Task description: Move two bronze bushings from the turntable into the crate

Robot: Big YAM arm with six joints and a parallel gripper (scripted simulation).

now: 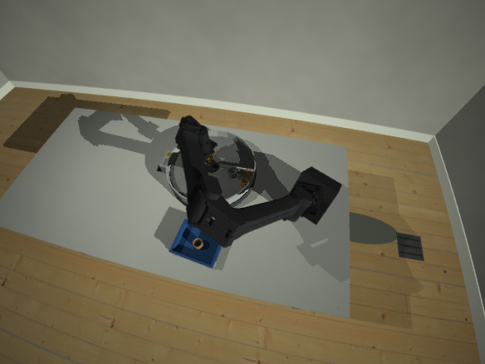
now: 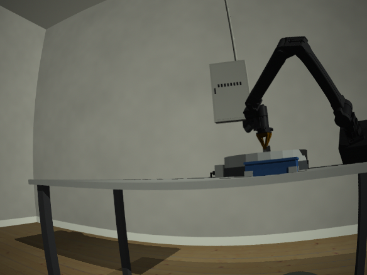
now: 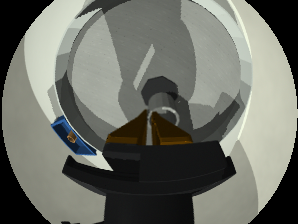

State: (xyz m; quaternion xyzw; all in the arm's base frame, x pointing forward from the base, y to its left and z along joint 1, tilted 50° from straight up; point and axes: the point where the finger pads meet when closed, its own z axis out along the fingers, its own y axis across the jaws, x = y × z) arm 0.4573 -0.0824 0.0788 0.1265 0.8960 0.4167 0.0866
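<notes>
The round grey turntable (image 1: 212, 168) stands at the table's middle, with the blue crate (image 1: 195, 245) just in front of it. One bronze bushing (image 1: 196, 241) lies in the crate. Another bronze bushing (image 1: 246, 178) stands on the turntable's right side, next to two grey bushings (image 1: 234, 171). My gripper (image 1: 210, 159) points down over the turntable's middle and is shut on a grey bushing (image 3: 161, 96), low at the disc's surface. In the side view the gripper (image 2: 264, 145) reaches the turntable's top (image 2: 267, 156) behind the crate (image 2: 271, 166). Whether the grey bushing touches the disc I cannot tell.
The arm's base (image 1: 317, 195) stands right of the turntable and its links pass over the crate's right rear corner. A grey wall box (image 2: 229, 91) hangs behind the arm. The crate also shows at the left in the wrist view (image 3: 69, 136).
</notes>
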